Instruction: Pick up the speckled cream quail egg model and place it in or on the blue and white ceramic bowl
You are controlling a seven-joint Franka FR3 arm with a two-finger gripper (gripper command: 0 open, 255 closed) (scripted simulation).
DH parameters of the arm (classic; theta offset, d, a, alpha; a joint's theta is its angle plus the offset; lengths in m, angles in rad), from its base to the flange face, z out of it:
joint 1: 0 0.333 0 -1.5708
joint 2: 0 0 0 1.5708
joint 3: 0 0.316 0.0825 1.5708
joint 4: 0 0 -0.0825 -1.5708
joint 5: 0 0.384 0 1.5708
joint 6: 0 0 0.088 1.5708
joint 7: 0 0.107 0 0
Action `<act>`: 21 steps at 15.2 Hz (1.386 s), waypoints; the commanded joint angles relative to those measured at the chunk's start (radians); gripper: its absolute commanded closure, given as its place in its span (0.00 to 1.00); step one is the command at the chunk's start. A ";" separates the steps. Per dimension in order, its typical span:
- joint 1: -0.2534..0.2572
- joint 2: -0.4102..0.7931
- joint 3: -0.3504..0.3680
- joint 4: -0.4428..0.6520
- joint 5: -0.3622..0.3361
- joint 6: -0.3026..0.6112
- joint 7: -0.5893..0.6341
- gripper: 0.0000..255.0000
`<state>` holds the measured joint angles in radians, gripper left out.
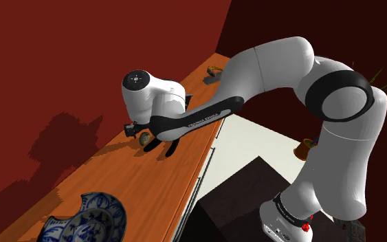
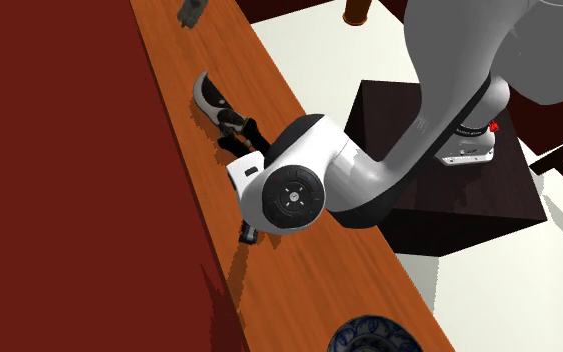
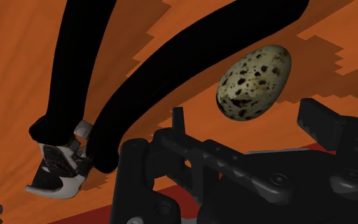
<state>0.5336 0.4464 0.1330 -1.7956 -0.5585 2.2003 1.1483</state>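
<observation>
The speckled cream egg [image 3: 254, 83] lies on the orange wooden tabletop [image 3: 336, 19], just beyond my gripper [image 3: 247, 119]. The short black fingertips [image 3: 178, 121] stand apart on either side of the egg's near end, and I see no contact with it. In the shoulder view the gripper [image 1: 141, 133] is low over the table with the egg [image 1: 146, 138] right at its tip. The blue and white bowl [image 1: 89, 216] sits at the near end of the table, well away from the egg; its rim [image 2: 374, 335] also shows in the second exterior view.
A long curved black object with grey-white ends [image 3: 60, 172] lies beside the egg, also seen as a curved object [image 2: 209, 96]. A small dark item [image 1: 212, 74] sits at the table's far end. The table edge [image 1: 205, 172] drops to a pale floor beside the dark stand [image 2: 459, 190].
</observation>
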 commanded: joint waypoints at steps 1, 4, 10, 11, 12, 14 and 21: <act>0.000 0.000 0.000 0.000 0.000 0.000 0.000 0.00; 0.000 0.000 0.000 0.000 0.000 0.000 0.000 1.00; -0.001 -0.002 0.000 0.000 0.001 -0.002 -0.003 1.00; -0.001 -0.001 0.000 0.002 0.001 -0.002 -0.003 1.00; -0.001 -0.001 0.000 0.002 0.001 -0.002 -0.003 1.00; -0.001 -0.007 0.002 0.003 0.004 -0.008 -0.005 1.00; -0.070 -0.114 0.046 -0.141 0.044 0.141 -0.201 0.00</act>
<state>0.4997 0.3742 0.1588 -1.8581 -0.5300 2.2224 1.0766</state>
